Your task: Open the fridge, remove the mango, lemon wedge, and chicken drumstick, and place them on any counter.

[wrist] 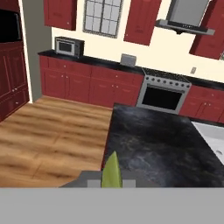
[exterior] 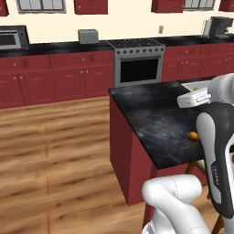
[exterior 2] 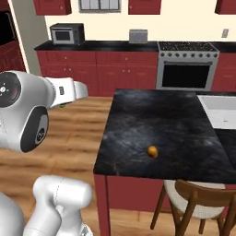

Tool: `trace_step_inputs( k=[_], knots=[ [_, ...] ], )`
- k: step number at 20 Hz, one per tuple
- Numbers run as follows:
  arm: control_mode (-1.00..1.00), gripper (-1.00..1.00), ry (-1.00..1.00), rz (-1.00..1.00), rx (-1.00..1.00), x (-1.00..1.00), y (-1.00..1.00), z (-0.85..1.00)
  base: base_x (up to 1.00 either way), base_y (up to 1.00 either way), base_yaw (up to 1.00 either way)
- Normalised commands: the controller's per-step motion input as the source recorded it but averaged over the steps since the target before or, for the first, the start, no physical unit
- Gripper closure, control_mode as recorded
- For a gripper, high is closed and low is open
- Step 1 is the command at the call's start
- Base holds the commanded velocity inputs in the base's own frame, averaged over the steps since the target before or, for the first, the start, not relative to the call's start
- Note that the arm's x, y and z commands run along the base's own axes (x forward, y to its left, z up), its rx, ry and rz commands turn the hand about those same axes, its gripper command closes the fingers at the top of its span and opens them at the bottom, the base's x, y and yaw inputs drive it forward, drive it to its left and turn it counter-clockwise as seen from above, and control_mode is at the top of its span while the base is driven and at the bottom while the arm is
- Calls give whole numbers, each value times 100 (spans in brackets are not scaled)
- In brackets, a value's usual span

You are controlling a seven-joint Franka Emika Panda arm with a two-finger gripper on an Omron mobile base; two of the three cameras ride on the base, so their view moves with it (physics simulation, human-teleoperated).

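Note:
My gripper [wrist: 111, 180] is shut on the lemon wedge [wrist: 111, 169], a thin yellow-green sliver standing up between the grey fingertips. The hand [exterior 2: 69, 91] hovers high, just off the left edge of the counter [exterior 2: 156, 115], the black marbled island with a red base. The mango [exterior 2: 152, 151] lies alone on that stone top near its front edge, also seen as the mango [exterior: 194, 135] beside my arm. The island top [wrist: 162, 144] spreads ahead and to the right of the wedge. The fridge and the chicken drumstick are out of view.
A white sink [exterior 2: 220, 109] is set in the island's right side. A wooden chair [exterior 2: 198, 198] is tucked under its near edge. Wood floor [wrist: 48, 135] lies to the left. Along the back wall stand red cabinets, a stove [exterior 2: 186, 69], a microwave [exterior 2: 67, 33] and a toaster [exterior 2: 138, 35].

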Motion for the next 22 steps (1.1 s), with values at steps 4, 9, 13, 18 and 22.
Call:
trace_step_inputs(
  k=[4,9,13,18,22],
  knots=[
    [100,100,0,0,0,0,0,0,0,-22,-24],
    [100,100,0,0,0,0,0,0,0,-6,-16],
    [100,100,0,0,0,0,0,0,0,0,-4],
    [100,100,0,0,0,0,0,0,2,0,0],
    [-100,100,14,0,0,18,0,-13,4,0,0]
  ],
)
